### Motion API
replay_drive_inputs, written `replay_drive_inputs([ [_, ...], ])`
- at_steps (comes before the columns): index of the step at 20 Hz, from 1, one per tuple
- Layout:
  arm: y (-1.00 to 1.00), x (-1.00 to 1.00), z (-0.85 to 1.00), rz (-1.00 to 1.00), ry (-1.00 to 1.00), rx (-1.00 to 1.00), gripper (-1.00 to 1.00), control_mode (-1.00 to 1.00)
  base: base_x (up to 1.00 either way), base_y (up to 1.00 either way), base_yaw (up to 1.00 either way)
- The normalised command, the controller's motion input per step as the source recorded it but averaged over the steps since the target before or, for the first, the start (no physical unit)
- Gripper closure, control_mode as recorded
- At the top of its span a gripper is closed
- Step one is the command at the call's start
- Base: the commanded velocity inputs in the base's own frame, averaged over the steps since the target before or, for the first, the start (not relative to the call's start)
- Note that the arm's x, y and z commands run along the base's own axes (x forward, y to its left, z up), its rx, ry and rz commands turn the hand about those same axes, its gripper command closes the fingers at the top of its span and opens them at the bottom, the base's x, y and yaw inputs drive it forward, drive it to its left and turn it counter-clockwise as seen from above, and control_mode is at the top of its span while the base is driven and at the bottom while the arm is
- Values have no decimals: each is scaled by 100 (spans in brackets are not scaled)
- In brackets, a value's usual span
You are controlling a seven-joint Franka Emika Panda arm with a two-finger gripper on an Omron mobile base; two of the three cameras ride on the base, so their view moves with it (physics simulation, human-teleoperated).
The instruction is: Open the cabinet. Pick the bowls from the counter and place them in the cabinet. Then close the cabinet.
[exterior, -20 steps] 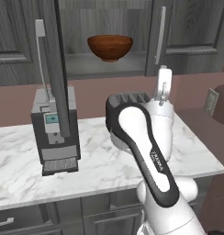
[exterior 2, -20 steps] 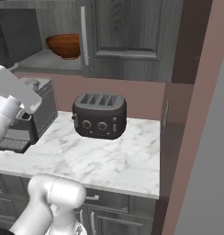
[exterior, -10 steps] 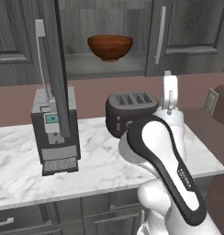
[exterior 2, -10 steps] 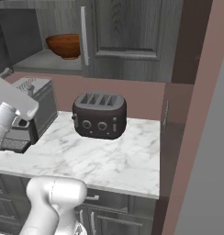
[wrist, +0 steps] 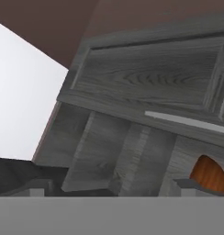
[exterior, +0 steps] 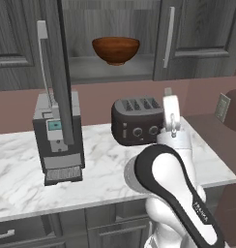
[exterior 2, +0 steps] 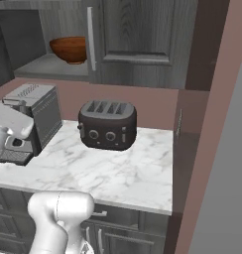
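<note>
With the glossy reddish-brown wooden bowl (exterior: 115, 50) already on the shelf of the dark grey wood-grain cabinet (exterior: 199, 34), left door open, the gripper's jaws apart and empty, no second bowl appears in view.

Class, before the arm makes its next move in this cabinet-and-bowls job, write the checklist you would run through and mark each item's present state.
1. Left cabinet door swung open: ok.
2. Reddish-brown bowl on the cabinet shelf: ok.
3. Pale bowl located on the counter: cannot tell.
4. Gripper open and empty: ok.
5. Toaster and coffee machine standing apart: ok.
6. Right cabinet door shut: ok.
</note>
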Motion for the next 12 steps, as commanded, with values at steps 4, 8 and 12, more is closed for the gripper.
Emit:
replay_drive_inputs([
  [4,60,-22,0,-2,5,0,-100,-100,0,0,0],
  [8,26,-37,0,0,7,0,-100,-100,0,0,0],
  [12,5,-57,7,0,7,0,-100,-100,0,0,0],
])
